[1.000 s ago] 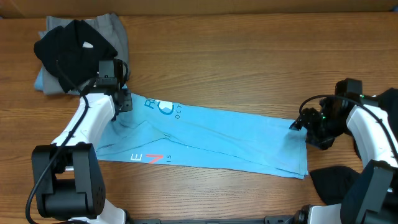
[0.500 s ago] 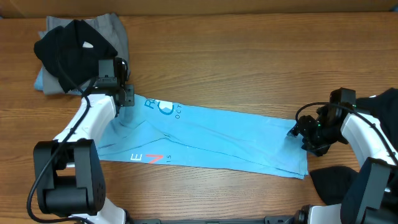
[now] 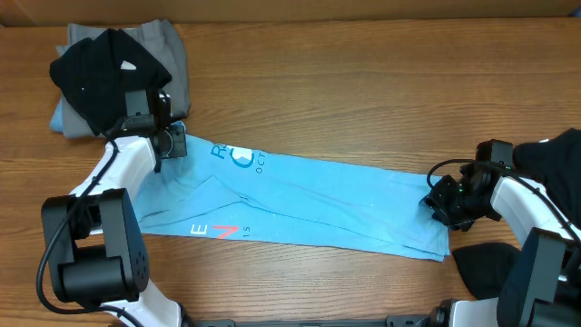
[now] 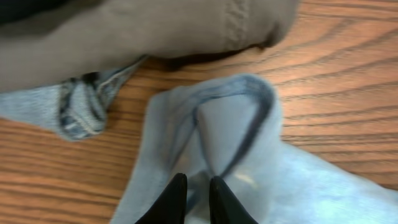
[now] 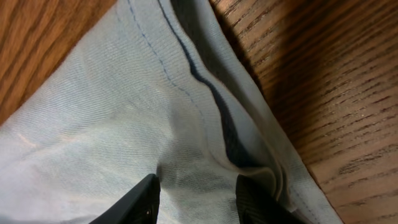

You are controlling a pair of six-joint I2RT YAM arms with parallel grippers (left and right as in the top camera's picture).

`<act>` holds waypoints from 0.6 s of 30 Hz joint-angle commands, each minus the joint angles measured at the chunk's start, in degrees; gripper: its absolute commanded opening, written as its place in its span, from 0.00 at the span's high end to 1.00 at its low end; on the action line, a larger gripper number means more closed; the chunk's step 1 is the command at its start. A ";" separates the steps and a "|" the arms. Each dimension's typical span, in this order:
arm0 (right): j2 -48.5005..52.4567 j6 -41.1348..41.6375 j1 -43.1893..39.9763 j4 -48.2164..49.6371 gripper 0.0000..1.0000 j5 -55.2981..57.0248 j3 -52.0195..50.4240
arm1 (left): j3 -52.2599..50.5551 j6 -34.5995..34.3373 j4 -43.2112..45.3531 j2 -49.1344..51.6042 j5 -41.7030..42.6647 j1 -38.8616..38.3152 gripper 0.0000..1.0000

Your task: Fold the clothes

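Note:
A light sky-blue T-shirt (image 3: 309, 204) with white and coral-red lettering lies as a long strip across the table. My left gripper (image 3: 172, 143) sits at its upper left corner. In the left wrist view this gripper (image 4: 198, 193) is nearly shut on a raised fold of the blue cloth (image 4: 230, 118). My right gripper (image 3: 434, 202) is down on the shirt's right end. In the right wrist view this gripper (image 5: 199, 196) is partly open, its fingers (image 5: 146, 196) standing apart on the cloth beside the hem (image 5: 205, 93).
More clothes are piled at the back left: a black garment (image 3: 104, 73) on top, a grey one (image 3: 172, 45) and a pale blue one (image 3: 62, 118). The pile lies just beyond the left gripper. A black cloth (image 3: 486, 263) lies at the front right.
The left gripper shifted slightly up and left, and its jaws narrowed onto the shirt corner. The right gripper came down and left onto the shirt's right end, its jaws narrowing.

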 commanded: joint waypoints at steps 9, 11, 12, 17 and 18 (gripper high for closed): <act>-1.36 0.68 -0.11 0.55 0.57 0.37 -0.72 | -0.59 2.21 0.96 1.18 8.55 1.22 0.64; -1.36 0.68 -0.11 0.57 0.57 0.37 -0.72 | -0.59 2.21 1.09 2.05 8.59 1.33 0.68; -1.36 0.68 -0.11 0.59 0.57 0.37 -0.72 | -0.59 2.19 1.07 2.71 8.70 1.31 0.70; -1.36 0.68 -0.11 0.59 0.57 0.37 -0.72 | -0.57 2.38 0.22 4.52 10.05 1.33 0.96; -1.36 0.68 -0.11 0.59 0.57 0.35 -0.72 | -0.48 2.38 0.09 4.17 10.01 1.33 0.96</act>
